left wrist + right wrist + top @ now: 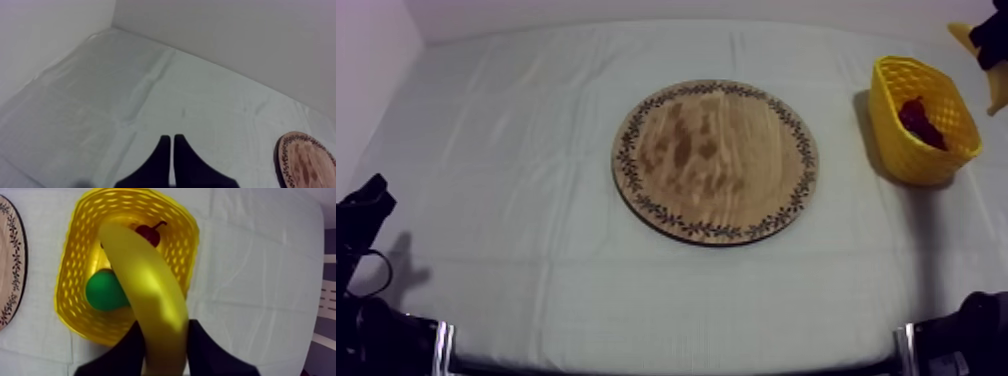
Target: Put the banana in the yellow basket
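The banana (145,283) hangs over the yellow basket (70,278), gripped around its middle between the two black fingers of my right gripper (162,333), which is shut on it. In the top view that gripper (991,40) is high at the far right, just beyond the basket (906,150), with the banana's yellow ends (999,95) showing on either side of it. The round wooden board (716,160) lies bare in the middle of the table. My left gripper (171,150) rests at the near left (366,205), fingers together as a narrow wedge.
Inside the basket lie a small red fruit (150,233) with a stem and a green pear (102,290); the red fruit (921,122) also shows from above. The board's patterned rim (10,268) lies just beside the basket. A wall borders the table's far edge.
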{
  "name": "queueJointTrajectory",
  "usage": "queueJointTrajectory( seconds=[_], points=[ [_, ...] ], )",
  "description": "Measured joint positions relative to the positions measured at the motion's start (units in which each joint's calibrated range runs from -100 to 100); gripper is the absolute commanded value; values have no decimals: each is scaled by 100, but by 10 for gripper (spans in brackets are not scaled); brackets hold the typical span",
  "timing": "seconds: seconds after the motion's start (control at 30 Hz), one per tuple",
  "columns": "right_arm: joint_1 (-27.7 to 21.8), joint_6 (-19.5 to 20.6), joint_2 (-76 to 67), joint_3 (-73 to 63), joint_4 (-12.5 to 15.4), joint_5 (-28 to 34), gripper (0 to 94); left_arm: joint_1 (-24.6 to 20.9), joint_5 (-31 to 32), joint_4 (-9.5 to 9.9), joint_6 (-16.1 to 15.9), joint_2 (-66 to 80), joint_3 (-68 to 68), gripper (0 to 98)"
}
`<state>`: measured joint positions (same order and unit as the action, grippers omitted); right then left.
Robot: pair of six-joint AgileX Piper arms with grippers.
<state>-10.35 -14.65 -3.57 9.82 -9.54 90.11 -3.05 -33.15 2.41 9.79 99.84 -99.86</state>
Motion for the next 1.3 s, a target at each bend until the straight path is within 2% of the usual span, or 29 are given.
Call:
queueJointTrajectory(
  seconds=[0.47,0.8,0.9,1.1,1.3],
  points=[
    [99,365,1453,-305,11,-444,183,0,0,0,0,0,0,1],
    [125,625,2487,-327,-65,-990,250,0,0,0,0,0,0,1],
    [125,680,2688,-320,-80,-1095,346,0,0,0,0,0,0,1],
    [133,667,2766,-312,-109,-1245,611,0,0,0,0,0,0,1],
    [162,635,2541,-193,-122,-1309,740,0,0,0,0,0,0,1]
  ],
)
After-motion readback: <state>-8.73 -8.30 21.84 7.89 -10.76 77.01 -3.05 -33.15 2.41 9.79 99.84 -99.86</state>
